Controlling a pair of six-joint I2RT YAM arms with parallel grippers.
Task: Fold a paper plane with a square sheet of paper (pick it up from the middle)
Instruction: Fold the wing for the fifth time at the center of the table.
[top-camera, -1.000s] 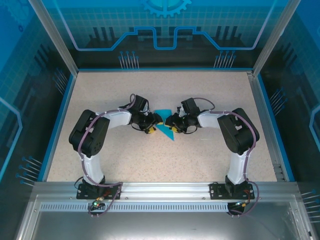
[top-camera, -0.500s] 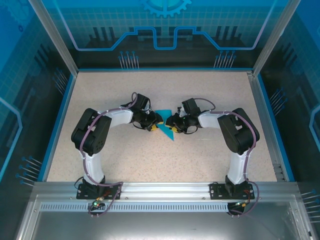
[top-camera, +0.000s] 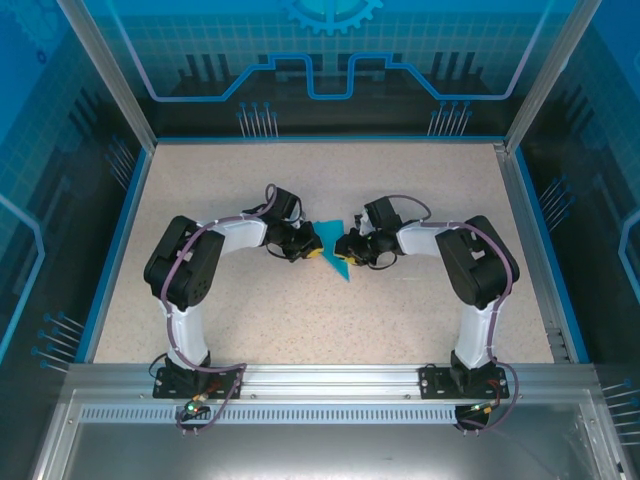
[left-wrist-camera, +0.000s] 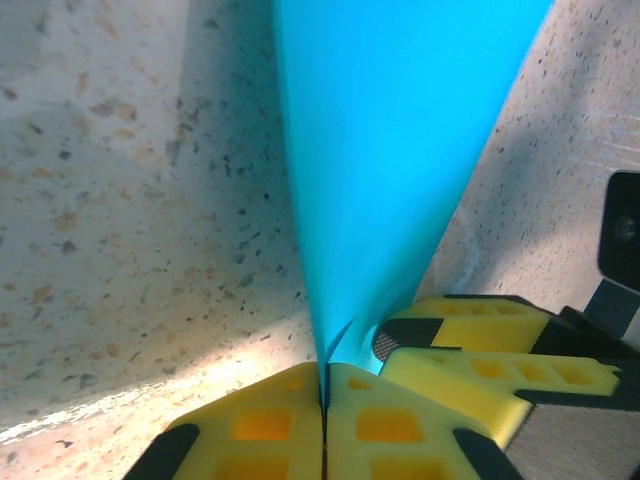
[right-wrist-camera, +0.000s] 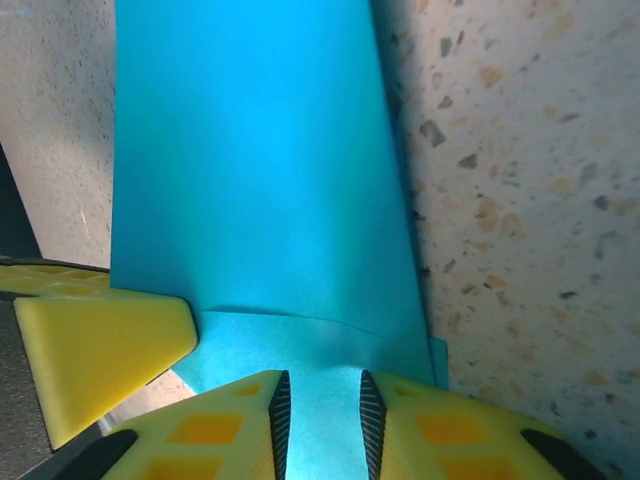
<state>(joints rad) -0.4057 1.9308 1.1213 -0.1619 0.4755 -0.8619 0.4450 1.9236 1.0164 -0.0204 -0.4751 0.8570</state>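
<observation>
From above we saw the whole speckled table (top-camera: 250, 320). The left arm (top-camera: 185, 270) and right arm (top-camera: 475, 265) were bent inward so that their wrists met at its middle. The paper plane (top-camera: 334, 258) lay between them as a small turquoise sliver. That view did not settle how either pair of jaws stood, but the wrist views did.

In the left wrist view the left jaws were shut. Their yellow pads (left-wrist-camera: 270, 430) pressed together with the paper's narrow end pinched in the seam, and the right arm's yellow fingers (left-wrist-camera: 480, 345) lay just beside them. In the right wrist view the right jaws stood partly open, with a gap between their pads (right-wrist-camera: 440, 430) and paper lying in it. One left finger (right-wrist-camera: 100, 340) lay against the paper's edge.

Compared with a second earlier, the left wrist had edged closer to the middle. The paper's top, which had spread wide toward the left, had drawn in narrower.

The paper was plain, smooth turquoise and tapered to a point toward the near edge of the table. One folded layer overlapped another close to the right jaws.
</observation>
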